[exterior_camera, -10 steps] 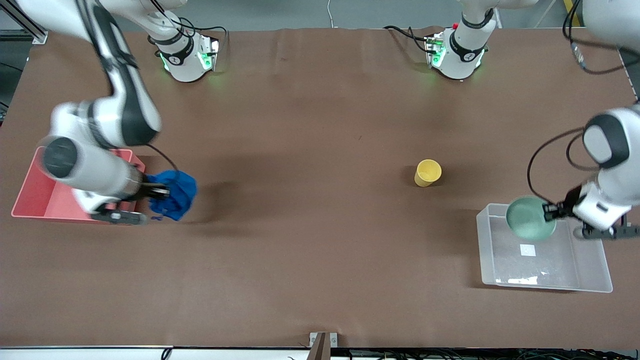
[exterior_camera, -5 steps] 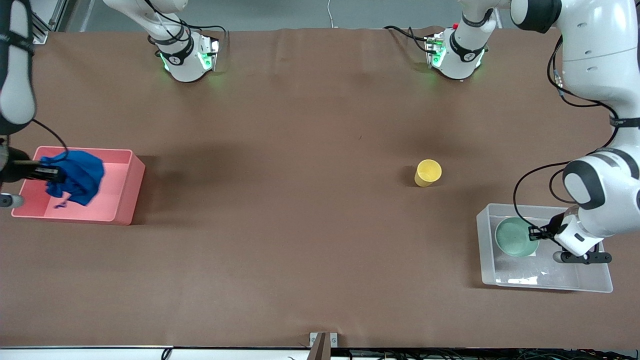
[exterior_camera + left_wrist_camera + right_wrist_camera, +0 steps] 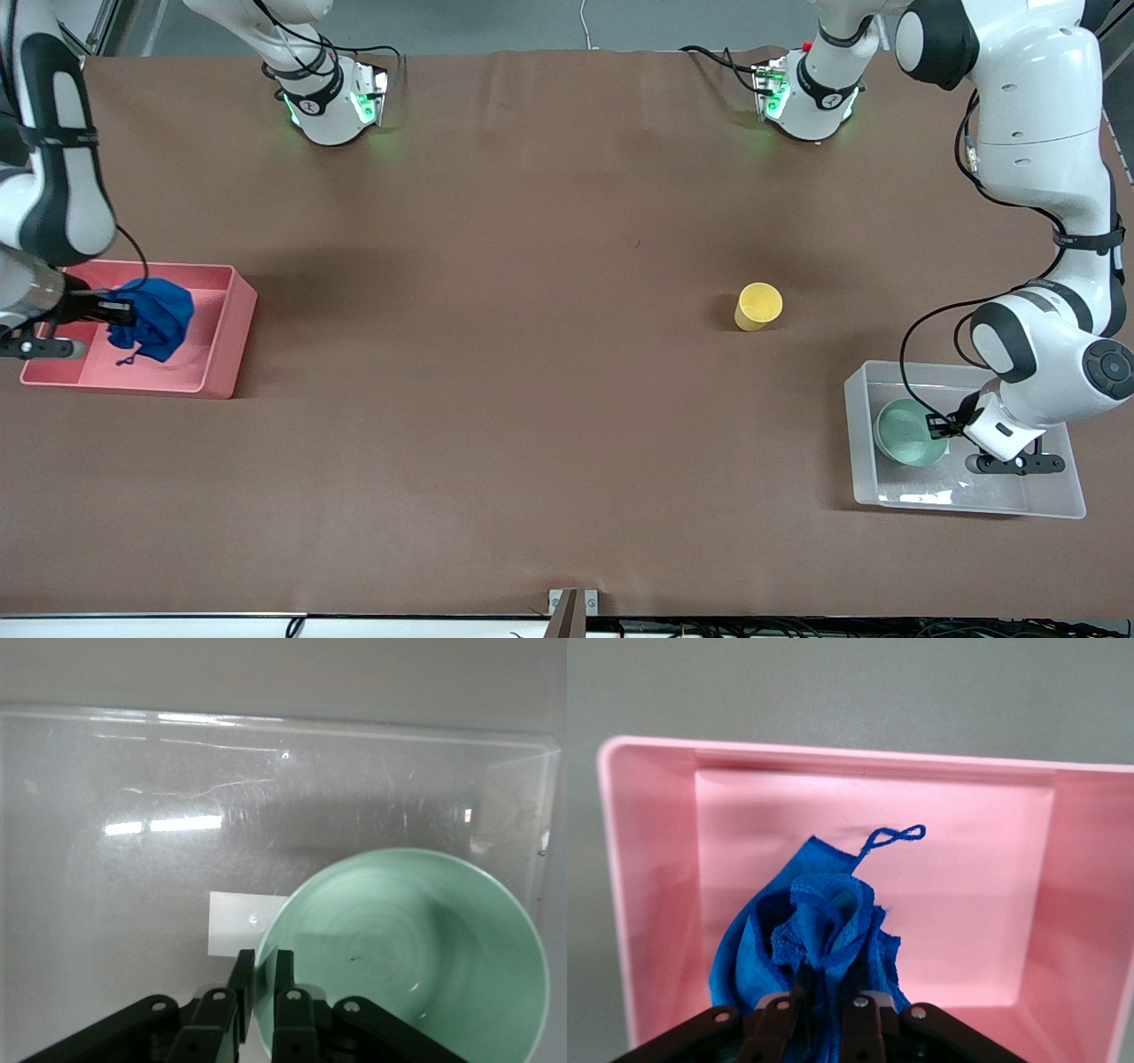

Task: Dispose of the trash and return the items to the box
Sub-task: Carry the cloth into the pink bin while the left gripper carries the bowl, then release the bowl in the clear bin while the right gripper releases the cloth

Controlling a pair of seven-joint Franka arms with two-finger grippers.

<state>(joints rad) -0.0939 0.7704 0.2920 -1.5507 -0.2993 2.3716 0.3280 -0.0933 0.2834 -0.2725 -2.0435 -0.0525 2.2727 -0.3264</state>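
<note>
The trash, a bright blue cloth wad [image 3: 156, 317] [image 3: 819, 935], hangs low inside the pink bin [image 3: 227, 347] [image 3: 983, 868], and my right gripper [image 3: 120, 309] [image 3: 831, 985] is shut on its folds. The mint-green bowl [image 3: 905, 432] [image 3: 425, 948] sits in the clear box [image 3: 1059, 507] [image 3: 106, 771] beside the white label [image 3: 232, 923]. My left gripper [image 3: 939, 426] [image 3: 264, 973] is opening at the bowl's rim, with one finger inside and one outside. The yellow cup [image 3: 757, 307] stands upright on the table, farther from the front camera than the box.
The pink bin sits at the right arm's end of the table and the clear box at the left arm's end. Brown table surface stretches between them. Both arm bases [image 3: 330, 97] [image 3: 808, 93] stand along the table's edge farthest from the front camera.
My right arm swung the blue cloth from beside the pink bin to inside it. My left arm lowered the bowl from above the box's rim down into the box.
</note>
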